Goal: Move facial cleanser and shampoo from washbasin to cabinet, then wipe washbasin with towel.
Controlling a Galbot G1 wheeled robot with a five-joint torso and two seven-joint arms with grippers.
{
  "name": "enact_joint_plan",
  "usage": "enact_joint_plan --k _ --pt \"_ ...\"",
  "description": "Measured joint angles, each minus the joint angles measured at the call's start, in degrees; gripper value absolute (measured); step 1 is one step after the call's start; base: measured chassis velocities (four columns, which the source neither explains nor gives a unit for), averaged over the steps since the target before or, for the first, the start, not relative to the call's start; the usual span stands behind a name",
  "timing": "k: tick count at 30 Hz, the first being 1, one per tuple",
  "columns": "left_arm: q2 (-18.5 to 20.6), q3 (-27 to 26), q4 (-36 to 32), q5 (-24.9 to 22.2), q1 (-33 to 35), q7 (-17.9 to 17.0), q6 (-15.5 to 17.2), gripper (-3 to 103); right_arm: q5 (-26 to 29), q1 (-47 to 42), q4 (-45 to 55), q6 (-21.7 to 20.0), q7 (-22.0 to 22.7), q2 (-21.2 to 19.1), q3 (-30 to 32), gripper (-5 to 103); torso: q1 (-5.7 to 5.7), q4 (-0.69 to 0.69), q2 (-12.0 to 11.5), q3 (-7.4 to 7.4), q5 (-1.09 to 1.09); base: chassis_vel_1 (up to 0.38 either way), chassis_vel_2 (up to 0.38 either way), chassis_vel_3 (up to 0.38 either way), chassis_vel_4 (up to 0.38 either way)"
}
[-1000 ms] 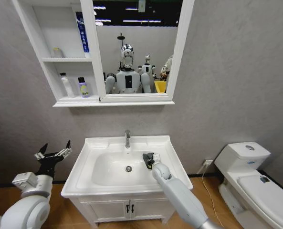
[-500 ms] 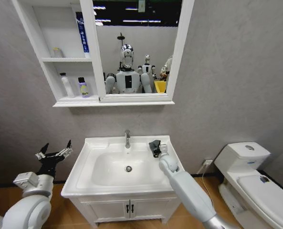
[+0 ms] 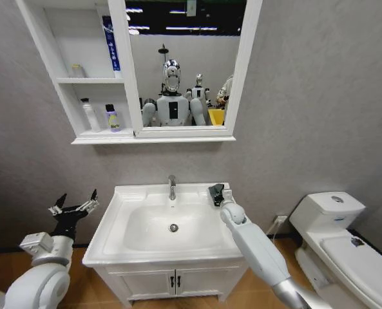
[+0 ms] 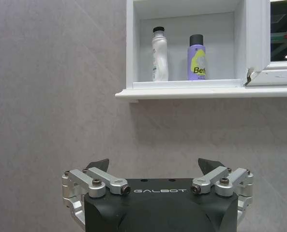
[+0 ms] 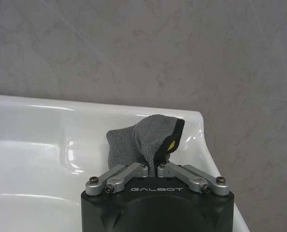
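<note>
Hidden, cut off and unreadable parts

In the head view the top of the cabinet (image 3: 134, 77) is cut by the picture edge, and the labels of the two bottles (image 3: 98, 116) on its lowest shelf are too small to read. The toilet (image 3: 345, 248) is cut at the right and bottom edge. In the right wrist view the towel (image 5: 143, 140) hides the fingertips of the right gripper (image 5: 156, 162), and its lower part is behind the gripper body. In the left wrist view the purple bottle's (image 4: 196, 58) label is only partly readable.
</note>
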Motion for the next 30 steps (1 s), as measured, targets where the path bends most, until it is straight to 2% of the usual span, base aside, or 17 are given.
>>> enact_joint_plan --k 2,4,6,7,10,11,13,14,16,17,20,21,23,25,26,30 --pt "0.01 0.0 0.0 0.0 0.0 0.0 0.0 100 -0.29 -0.33 0.02 -0.23 0.0 0.02 0.09 0 0.0 0.0 0.0 0.0 0.0 0.0 0.0 0.0 0.0" --pt "0.03 0.0 0.0 0.0 0.0 0.0 -0.01 100 -0.6 -0.53 0.05 -0.29 0.0 0.03 0.2 4 0.0 0.0 0.0 0.0 0.0 0.0 0.0 0.0 0.0" --pt "0.05 -0.02 0.0 -0.02 -0.01 0.0 -0.01 100 -0.97 -0.62 0.1 -0.36 0.45 0.04 0.25 15 0.0 0.0 0.0 0.0 0.0 0.0 0.0 0.0 0.0" --pt "0.05 -0.02 0.0 -0.02 -0.01 0.0 -0.01 100 -0.97 -0.62 0.1 -0.36 0.45 0.04 0.25 15 0.0 0.0 0.0 0.0 0.0 0.0 0.0 0.0 0.0" --pt "0.05 -0.09 -0.09 -0.13 0.05 0.0 -0.01 100 -1.98 -0.46 0.11 -0.36 1.35 -0.02 0.35 30 0.0 0.0 0.0 0.0 0.0 0.0 0.0 0.0 0.0" --pt "0.05 -0.09 -0.09 -0.13 0.05 0.0 -0.01 100 -1.98 -0.46 0.11 -0.36 1.35 -0.02 0.35 30 0.0 0.0 0.0 0.0 0.0 0.0 0.0 0.0 0.0" --pt "0.05 -0.17 -0.19 -0.19 0.08 0.0 -0.01 100 -2.74 -0.47 0.16 -0.16 1.44 -0.29 0.4 41 0.0 0.0 0.0 0.0 0.0 0.0 0.0 0.0 0.0" --pt "0.05 -0.17 -0.19 -0.19 0.08 0.0 -0.01 100 -2.74 -0.47 0.16 -0.16 1.44 -0.29 0.4 41 0.0 0.0 0.0 0.0 0.0 0.0 0.0 0.0 0.0" --pt "0.03 -0.23 -0.27 -0.22 0.11 0.0 -0.01 100 -2.83 -0.62 0.38 -0.15 1.64 -0.39 0.47 52 0.0 0.0 0.0 0.0 -0.01 0.0 0.0 0.0 0.0" --pt "0.03 -0.23 -0.27 -0.22 0.11 0.0 -0.01 100 -2.83 -0.62 0.38 -0.15 1.64 -0.39 0.47 52 0.0 0.0 0.0 0.0 -0.01 0.0 0.0 0.0 0.0" --pt "-0.01 -0.31 -0.35 -0.24 0.22 0.04 -0.01 100 -3.23 -0.95 0.58 -0.06 1.79 -0.4 0.48 69 0.0 0.0 0.0 0.0 -0.01 0.0 0.0 0.0 0.0" --pt "-0.01 -0.31 -0.35 -0.24 0.22 0.04 -0.01 100 -3.23 -0.95 0.58 -0.06 1.79 -0.4 0.48 69 0.0 0.0 0.0 0.0 -0.01 0.0 0.0 0.0 0.0" --pt "0.01 -0.56 -0.46 -0.34 0.35 0.11 -0.01 100 -4.32 -1.12 0.99 0.34 1.8 -0.43 0.49 79 0.0 0.0 0.0 0.0 0.0 0.0 0.0 0.0 0.0" --pt "0.02 -0.71 -0.52 -0.41 0.41 0.16 -0.01 100 -4.7 -1.16 1.29 0.63 1.81 -0.54 0.51 79 0.0 0.0 0.0 0.0 0.0 0.0 0.0 0.0 0.0" --pt "0.03 -0.83 -0.55 -0.48 0.44 0.2 -0.01 100 -5.02 -1.3 1.86 1.13 1.89 -0.76 0.52 90 0.0 0.01 0.0 0.0 -0.01 0.0 0.0 0.0 0.0" --pt "0.04 -0.99 -0.61 -0.61 0.43 0.21 -0.04 100 -5.71 -1.95 3.27 2.02 2.09 -1.47 0.63 98 0.0 0.01 0.0 0.0 0.0 0.0 0.0 0.0 0.0"
